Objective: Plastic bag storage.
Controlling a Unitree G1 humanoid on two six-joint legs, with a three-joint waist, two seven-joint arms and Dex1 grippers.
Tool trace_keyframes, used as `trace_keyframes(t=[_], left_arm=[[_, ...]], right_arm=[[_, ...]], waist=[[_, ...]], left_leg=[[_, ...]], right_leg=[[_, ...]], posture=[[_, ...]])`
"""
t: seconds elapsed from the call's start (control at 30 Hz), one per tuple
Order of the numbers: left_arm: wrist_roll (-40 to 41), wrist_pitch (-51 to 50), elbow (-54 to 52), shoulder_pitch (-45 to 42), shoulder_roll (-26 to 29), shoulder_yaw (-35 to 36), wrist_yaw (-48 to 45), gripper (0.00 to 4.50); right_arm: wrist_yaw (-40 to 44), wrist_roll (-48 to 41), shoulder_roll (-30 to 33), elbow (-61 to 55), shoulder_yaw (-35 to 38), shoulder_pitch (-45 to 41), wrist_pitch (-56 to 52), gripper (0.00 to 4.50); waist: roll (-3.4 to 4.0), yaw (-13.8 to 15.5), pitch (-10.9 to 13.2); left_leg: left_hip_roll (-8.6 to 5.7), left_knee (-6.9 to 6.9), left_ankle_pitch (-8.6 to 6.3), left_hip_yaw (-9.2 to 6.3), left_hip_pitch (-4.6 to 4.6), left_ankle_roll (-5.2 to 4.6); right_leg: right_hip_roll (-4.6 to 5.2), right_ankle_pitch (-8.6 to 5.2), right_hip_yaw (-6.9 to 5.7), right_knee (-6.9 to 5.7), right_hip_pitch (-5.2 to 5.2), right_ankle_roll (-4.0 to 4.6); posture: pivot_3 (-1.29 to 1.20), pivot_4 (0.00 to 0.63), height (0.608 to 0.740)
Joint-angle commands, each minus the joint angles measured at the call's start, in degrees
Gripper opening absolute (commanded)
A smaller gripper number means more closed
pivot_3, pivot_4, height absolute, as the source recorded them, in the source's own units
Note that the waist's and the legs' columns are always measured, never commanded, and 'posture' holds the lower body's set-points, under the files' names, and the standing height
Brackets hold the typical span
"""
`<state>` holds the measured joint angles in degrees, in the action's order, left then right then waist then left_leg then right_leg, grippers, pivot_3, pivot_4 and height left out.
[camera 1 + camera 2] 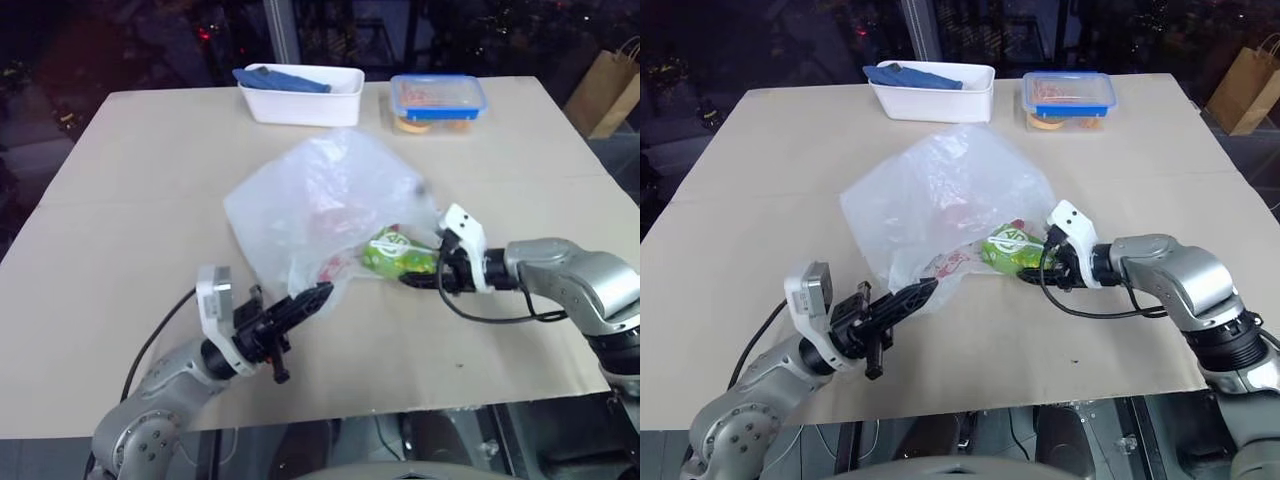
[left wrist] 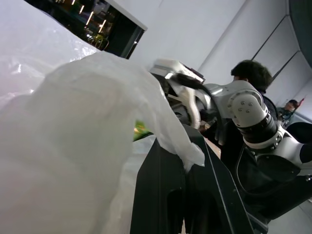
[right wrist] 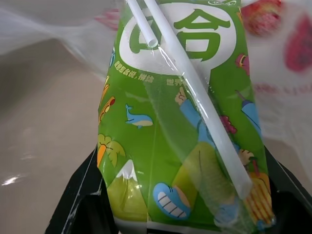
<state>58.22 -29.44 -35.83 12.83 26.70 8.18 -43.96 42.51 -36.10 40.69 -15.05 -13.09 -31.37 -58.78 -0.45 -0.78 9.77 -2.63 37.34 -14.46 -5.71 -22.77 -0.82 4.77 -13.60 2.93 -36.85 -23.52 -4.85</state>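
The plastic bag (image 1: pixel 320 195), translucent white with red print, lies crumpled in the middle of the table. My left gripper (image 1: pixel 312 298) is shut on the bag's near edge; the film drapes over its black fingers (image 2: pixel 165 195) in the left wrist view. My right gripper (image 1: pixel 425 272) is shut on a green drink carton (image 1: pixel 398 253) with a wrapped straw (image 3: pixel 195 97) on it. The carton lies level and points into the bag's opening at the bag's right side. Black fingers (image 3: pixel 80 200) clamp the carton's two sides.
A white tub (image 1: pixel 300 105) holding a blue cloth stands at the back. Beside it is a blue-lidded food box (image 1: pixel 437 100). A brown paper bag (image 1: pixel 610 90) stands beyond the table's right corner. A person (image 2: pixel 251 75) appears behind my right arm.
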Motion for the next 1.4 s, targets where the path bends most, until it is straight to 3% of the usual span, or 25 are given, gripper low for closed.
trace_keyframes(t=[0.03, 0.13, 0.33, 0.53, 0.67, 0.77, 0.83, 0.87, 0.93, 1.1, 1.3, 1.4], left_arm=[[-0.5, 1.7, -2.4, 0.3, 0.5, -0.4, -1.8, 0.00], [-1.0, 2.2, -1.7, 0.1, 0.1, -0.5, -2.4, 0.00], [-2.1, 2.9, -1.1, -0.4, -0.5, -1.4, -2.6, 0.00], [-3.1, 3.1, -0.9, -0.6, 0.0, -2.3, -3.1, 0.00], [-2.4, 2.5, 0.0, -2.5, 0.3, -2.0, -2.8, 0.00], [-2.2, 2.3, 0.5, -4.0, 0.1, -1.7, -2.0, 0.00], [-2.4, 2.3, 0.4, -4.4, 0.0, -1.8, -1.5, 0.00], [-2.4, 2.3, 0.4, -4.5, -0.1, -1.8, -1.3, 0.00], [-2.6, 2.4, 0.4, -4.5, -0.3, -2.1, -1.1, 0.00], [-2.5, 2.6, 0.5, -4.7, -1.0, -2.1, 0.0, 0.00], [-3.3, 3.0, 1.3, -4.7, -1.1, -2.2, -0.6, 0.00], [-3.9, 3.3, 1.9, -4.8, -1.1, -2.4, -1.2, 0.00]], right_arm=[[0.3, 2.2, -0.2, -0.8, -1.2, -2.9, -0.5, 2.63], [3.1, 5.6, 1.1, -0.3, -4.8, -3.2, 1.5, 2.63], [3.7, 9.2, 0.9, 1.7, -5.3, -3.8, 3.0, 2.63], [-10.1, 13.6, -12.3, 8.2, -0.4, -10.3, 3.0, 2.63], [-17.3, 19.0, -21.5, 11.0, -1.3, -14.9, 10.3, 2.63], [-15.5, 19.4, -24.0, 9.3, -1.2, -15.0, 16.0, 3.73], [-13.7, 19.2, -22.7, 7.6, -1.0, -13.1, 16.5, 4.44], [-13.9, 20.8, -21.8, 7.8, -1.4, -12.6, 18.0, 4.48], [-13.4, 23.9, -19.8, 8.1, -2.3, -11.8, 22.3, 4.48], [-1.8, 18.0, -12.7, 1.5, -1.6, -9.2, 18.0, 4.48], [15.6, 3.6, 1.9, -10.0, 2.6, -2.2, 9.0, 4.48], [17.2, -2.0, 1.2, -12.9, 6.1, 0.1, 10.3, 4.48]], waist=[[0.00, 0.0, 0.0], [0.00, 0.0, 0.0], [-0.01, 0.0, 0.0], [0.01, -0.5, 0.0], [0.01, -0.5, 0.0], [0.01, -0.4, 0.0], [-0.02, -0.1, 0.0], [-0.02, 0.0, 0.0], [-0.03, 0.0, 0.0], [0.01, -0.3, 0.0], [0.00, 0.0, 0.0], [-0.01, -0.3, 0.0]], left_leg=[[0.00, 0.00, 0.00, 0.01, 0.00, 0.00], [-0.02, 0.00, 0.00, 0.03, -0.01, 0.00], [-0.05, 0.00, 0.00, 0.00, -0.02, 0.00], [-0.01, -0.01, 0.01, 0.07, 0.02, 0.01], [-0.02, -0.02, 0.04, 0.04, 0.00, 0.07], [-0.05, -0.03, 0.12, 0.04, -0.05, 0.22], [-0.07, -0.06, 0.13, 0.01, -0.05, 0.24], [-0.07, -0.07, 0.13, -0.02, -0.05, 0.24], [-0.10, -0.08, 0.13, -0.02, -0.06, 0.23], [-0.15, -0.08, 0.03, 0.01, -0.02, 0.07], [-0.08, -0.09, 0.00, -0.01, -0.02, 0.00], [-0.06, -0.07, -0.01, 0.02, 0.00, -0.01]], right_leg=[[0.00, 0.00, 0.00, 0.00, 0.00, 0.00], [0.03, 0.00, 0.01, 0.03, 0.00, 0.00], [0.04, 0.00, -0.03, 0.03, 0.00, -0.01], [-0.09, 0.01, 0.10, -0.04, -0.07, 0.00], [-0.09, 0.02, 0.09, -0.08, -0.12, 0.02], [-0.06, 0.02, 0.09, -0.08, -0.17, 0.01], [-0.04, 0.02, 0.07, -0.05, -0.16, 0.02], [-0.01, 0.01, 0.05, 0.00, -0.14, 0.02], [0.06, 0.01, 0.05, 0.02, -0.13, 0.02], [0.03, 0.02, 0.06, -0.03, -0.13, 0.01], [0.03, 0.01, 0.02, 0.02, -0.06, 0.01], [0.05, 0.01, 0.02, 0.03, -0.02, 0.00]], posture=[[0.00, 0.150, 0.740], [0.00, 0.150, 0.740], [0.00, 0.150, 0.740], [0.00, 0.150, 0.740], [0.00, 0.150, 0.740], [0.00, 0.150, 0.740], [0.00, 0.150, 0.740], [0.00, 0.150, 0.740], [0.00, 0.150, 0.740], [0.00, 0.150, 0.740], [0.00, 0.150, 0.740], [0.00, 0.150, 0.740]])
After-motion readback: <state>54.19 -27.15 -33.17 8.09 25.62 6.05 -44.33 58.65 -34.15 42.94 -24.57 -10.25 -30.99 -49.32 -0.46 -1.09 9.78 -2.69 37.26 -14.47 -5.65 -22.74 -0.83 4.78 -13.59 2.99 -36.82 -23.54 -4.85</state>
